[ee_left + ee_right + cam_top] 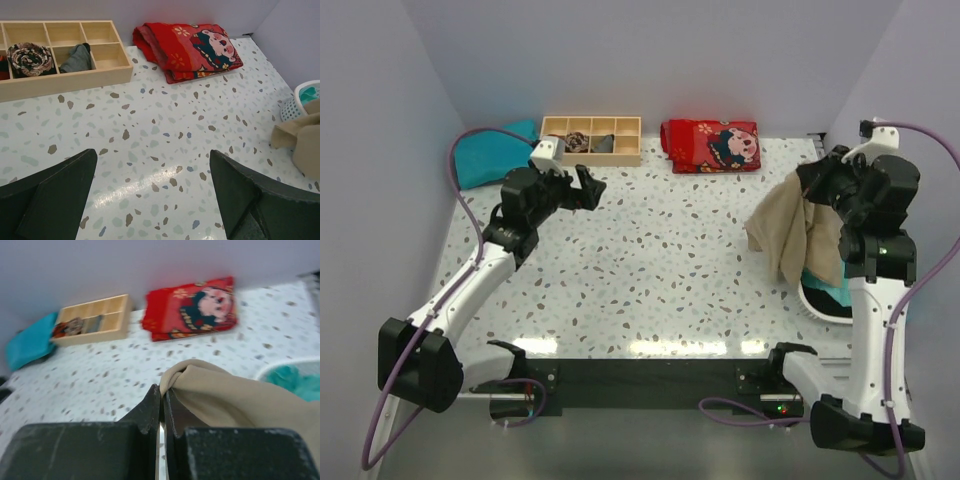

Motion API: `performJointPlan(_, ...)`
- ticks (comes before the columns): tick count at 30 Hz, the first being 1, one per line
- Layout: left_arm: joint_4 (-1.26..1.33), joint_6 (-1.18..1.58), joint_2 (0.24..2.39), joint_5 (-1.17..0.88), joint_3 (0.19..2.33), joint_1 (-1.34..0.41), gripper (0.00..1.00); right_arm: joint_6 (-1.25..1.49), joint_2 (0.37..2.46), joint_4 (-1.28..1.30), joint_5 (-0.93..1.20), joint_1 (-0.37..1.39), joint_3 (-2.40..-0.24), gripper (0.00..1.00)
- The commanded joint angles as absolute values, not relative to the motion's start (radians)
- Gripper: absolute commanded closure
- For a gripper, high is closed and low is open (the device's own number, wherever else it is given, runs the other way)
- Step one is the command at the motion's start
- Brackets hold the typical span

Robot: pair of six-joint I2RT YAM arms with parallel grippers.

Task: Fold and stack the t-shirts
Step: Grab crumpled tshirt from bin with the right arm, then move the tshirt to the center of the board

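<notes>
Cloth of the soft tan-beige t-shirt (788, 228) hangs long-axis-down from the tightly closed right gripper (162, 392) at the right of the top view, by the white plastic basket (815, 305), with the wide-open, empty left gripper (588, 188) well apart at upper left.

Plain pale lilac-grey walls (650, 50) enclose a white speckled terrazzo bench (650, 260) on three sides. The back wall rises well beyond the left pincer (592, 190), and soft overhead glare (115, 197) shines on the bench beneath it.
</notes>
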State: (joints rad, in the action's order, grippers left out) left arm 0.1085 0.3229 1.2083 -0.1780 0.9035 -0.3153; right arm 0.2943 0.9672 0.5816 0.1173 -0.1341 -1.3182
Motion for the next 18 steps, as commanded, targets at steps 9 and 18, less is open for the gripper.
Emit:
performJointPlan(9,0.123,0.327,1.101,-0.003,0.913,-0.319,0.00,0.198,1.171,0.613,0.795,0.208,-1.443,1.00)
performJointPlan(18,0.078,0.337,1.042,0.019,0.885,-0.319,0.00,0.215,1.532,0.445,0.510,0.498,-1.341,0.59)
